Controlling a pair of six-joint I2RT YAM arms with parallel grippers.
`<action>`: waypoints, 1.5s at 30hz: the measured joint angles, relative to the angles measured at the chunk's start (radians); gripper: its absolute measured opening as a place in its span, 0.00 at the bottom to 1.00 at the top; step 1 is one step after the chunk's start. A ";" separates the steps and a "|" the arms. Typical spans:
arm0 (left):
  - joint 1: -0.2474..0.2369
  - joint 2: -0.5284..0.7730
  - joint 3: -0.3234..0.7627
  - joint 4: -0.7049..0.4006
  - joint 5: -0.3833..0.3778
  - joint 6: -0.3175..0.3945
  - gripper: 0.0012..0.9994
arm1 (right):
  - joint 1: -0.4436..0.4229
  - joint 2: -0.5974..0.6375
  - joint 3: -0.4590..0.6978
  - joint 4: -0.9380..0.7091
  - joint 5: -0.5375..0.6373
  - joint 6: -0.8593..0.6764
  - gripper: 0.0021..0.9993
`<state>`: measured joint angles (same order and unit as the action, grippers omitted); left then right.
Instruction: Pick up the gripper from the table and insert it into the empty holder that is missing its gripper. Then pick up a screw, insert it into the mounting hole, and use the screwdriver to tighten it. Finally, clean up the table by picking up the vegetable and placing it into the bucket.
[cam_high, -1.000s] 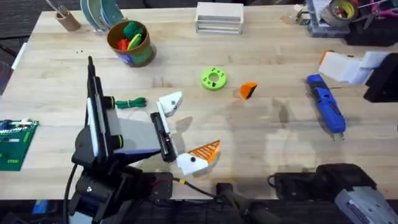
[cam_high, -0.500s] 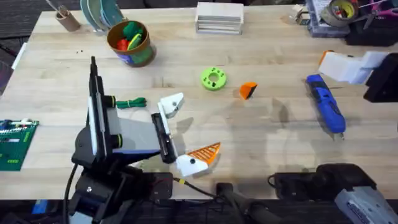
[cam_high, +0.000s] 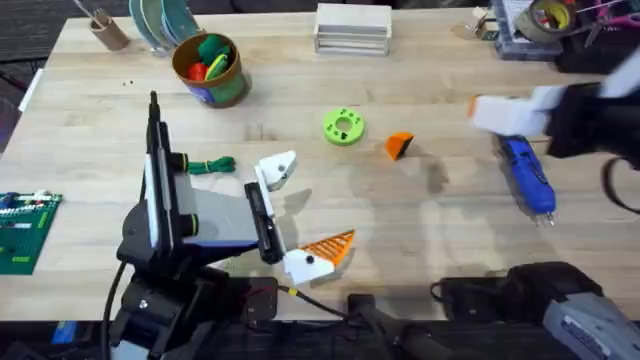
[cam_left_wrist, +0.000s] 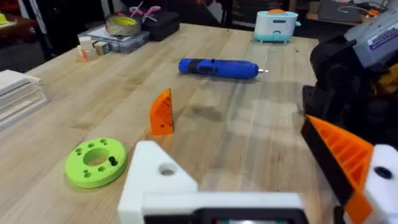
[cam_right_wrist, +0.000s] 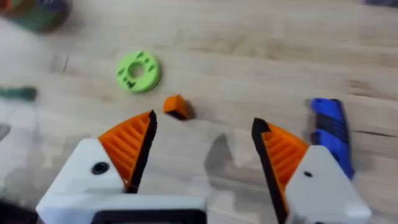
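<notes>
The right gripper (cam_right_wrist: 202, 158) hangs with its orange ribbed fingers (cam_right_wrist: 130, 146) spread wide, empty. The small orange plastic wedge gripper (cam_right_wrist: 176, 106) lies on the light wooden table (cam_right_wrist: 249, 56) just beyond them, between a green round disc (cam_right_wrist: 138, 71) and the blue cylindrical screwdriver (cam_right_wrist: 333, 134). The left gripper (cam_high: 300, 215) is open, one white holder (cam_high: 275, 168) bare.

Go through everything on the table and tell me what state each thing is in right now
orange gripper piece: loose on the table, not mounted
holder: bare, no orange pad
screwdriver: lying flat, untouched
vegetable: inside the bucket
green disc: lying flat
left gripper: open, holding nothing
right gripper: open, holding nothing
</notes>
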<state>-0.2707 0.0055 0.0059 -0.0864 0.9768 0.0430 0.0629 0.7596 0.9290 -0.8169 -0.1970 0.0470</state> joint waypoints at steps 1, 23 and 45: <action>0.000 0.000 0.000 0.000 0.000 0.000 0.99 | 0.028 0.025 0.000 -0.001 -0.009 -0.005 0.99; 0.000 0.000 0.000 0.000 0.000 0.000 0.99 | 0.384 0.510 0.000 0.066 0.173 -0.110 0.99; 0.000 0.000 0.000 0.000 0.000 0.000 0.99 | 0.452 0.669 0.000 0.234 0.313 -0.130 0.49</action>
<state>-0.2707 0.0055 0.0059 -0.0865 0.9768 0.0429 0.5152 1.4288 0.9291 -0.5828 0.1162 -0.0834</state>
